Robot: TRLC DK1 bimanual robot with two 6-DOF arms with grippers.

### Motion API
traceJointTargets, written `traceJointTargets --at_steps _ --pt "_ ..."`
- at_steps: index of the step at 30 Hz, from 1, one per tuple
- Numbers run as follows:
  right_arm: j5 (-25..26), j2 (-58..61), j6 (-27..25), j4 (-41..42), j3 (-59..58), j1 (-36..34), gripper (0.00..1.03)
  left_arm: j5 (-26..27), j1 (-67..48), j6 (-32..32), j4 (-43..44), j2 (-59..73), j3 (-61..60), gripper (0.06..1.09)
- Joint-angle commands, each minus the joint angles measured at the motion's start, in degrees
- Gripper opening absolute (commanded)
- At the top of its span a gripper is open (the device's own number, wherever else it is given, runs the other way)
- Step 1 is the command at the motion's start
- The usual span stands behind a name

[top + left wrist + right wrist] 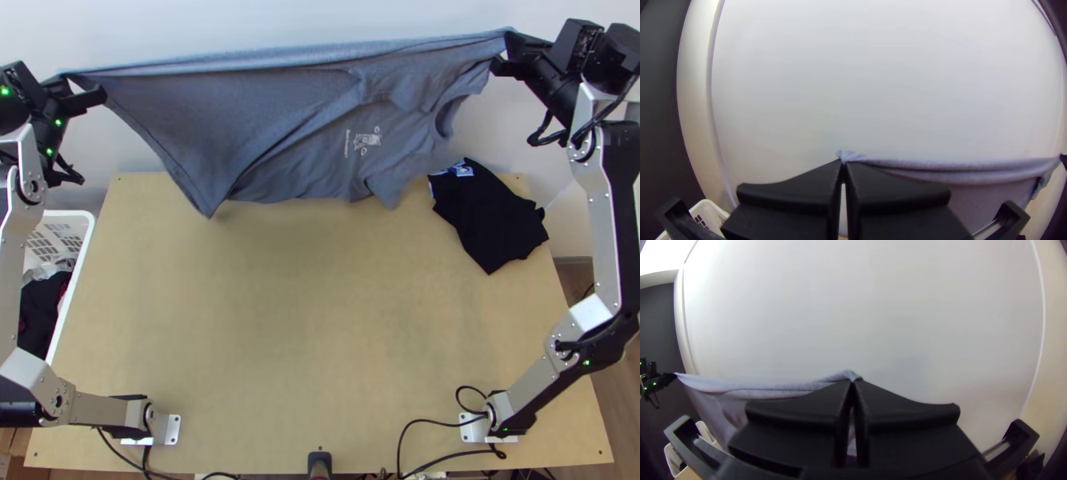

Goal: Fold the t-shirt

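Blue-grey t-shirt (264, 120), held aloft, long axis crosswise at the far edge of the tabletop (320, 320)
Left pincer (843, 162) narrow, gripping one end of the upper edge; right pincer (853, 381) likewise at the other; neither nearer; cloth hanging between them, print partly exposed, one lower corner pointing towards the near side; next move, by judgement, a matched lowering nearward; possible snag: black garment (488, 212), far right, just beside the hanging cloth as seen from above; white basket (72, 214), beyond the left edge
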Motion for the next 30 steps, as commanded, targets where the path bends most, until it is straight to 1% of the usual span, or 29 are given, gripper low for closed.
traceJointTargets --at_steps 1,3,10,14,20,26,28,30 --pt "2.4 -8.5 -0.5 0.9 -2.3 -2.0 0.03 -3.9 0.9 2.0 2.6 -5.1 1.9 0.09" --pt "2.2 -12.7 -0.8 0.9 -4.3 -2.3 0.03 -4.0 0.7 3.3 3.3 -7.4 1.6 0.09" --pt "-0.4 -28.6 -1.5 0.9 -13.1 -4.3 0.03 -4.0 0.8 3.7 3.5 -17.4 -0.3 0.09" --pt "-1.1 -40.5 -1.5 1.2 -22.3 -4.3 0.03 -4.0 0.8 4.7 7.4 -26.3 -6.2 0.09" --pt "-1.3 -54.8 -1.7 -0.3 -33.3 -4.3 0.03 -3.4 0.6 4.8 7.8 -39.5 -17.8 0.09" --pt "-1.3 -60.0 -1.5 -4.8 -36.2 -4.1 0.03 -3.0 -0.9 4.2 7.3 -50.1 -30.0 0.09" --pt "-1.3 -60.3 -1.4 -6.5 -37.2 -3.8 0.03 -3.1 -1.8 4.1 6.0 -52.4 -33.1 0.09" --pt "-1.3 -61.2 -1.2 -7.6 -40.5 -3.8 0.03 -3.0 -2.5 3.5 3.8 -54.1 -36.6 0.09"
